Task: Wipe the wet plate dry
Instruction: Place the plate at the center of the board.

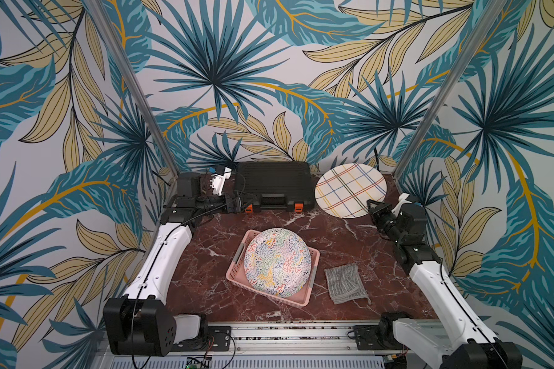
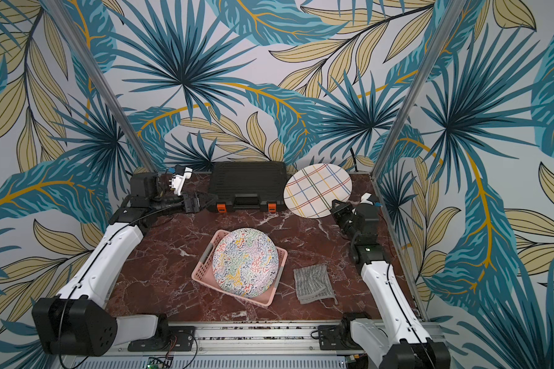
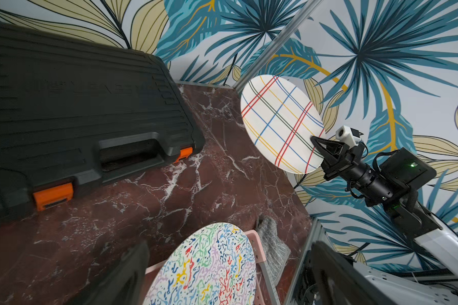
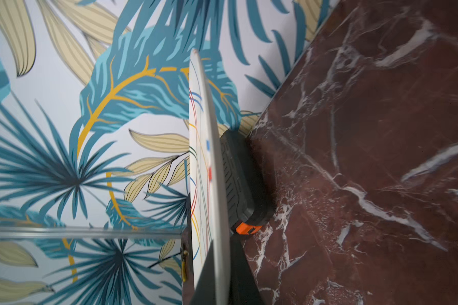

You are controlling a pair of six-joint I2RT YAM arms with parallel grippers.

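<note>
I count two plates, one cloth, one basket and one tool case, and I have two hands.

The first plate is the plaid plate (image 1: 349,190), white with crossing red, blue, yellow and dark lines. My right hand (image 1: 370,204) is clamped on its rim, on the edge nearest that arm. The plate is held up in the air, tilted but nearer flat than upright, its striped face turned mostly up. From my right wrist I see it edge-on, running straight out from between my fingers. It is beyond the pink basket (image 1: 234,278) and off to the basket's right, well apart from it.

The second plate, the squiggle-patterned plate (image 1: 277,262), lies tilted in the pink basket, smaller than the basket, its raised far edge reaching the far rim.

The grey cloth (image 1: 344,282) lies crumpled flat on the surface just beside the basket's right side. Neither hand touches it, and it is well apart from the plaid plate.

The black tool case (image 1: 274,182), with two orange latches, sits beyond the basket against the back wall.

My left hand (image 1: 239,204) is beyond the basket to its left, near the case's front left corner. Its fingers are spread wide with nothing between them.
</note>
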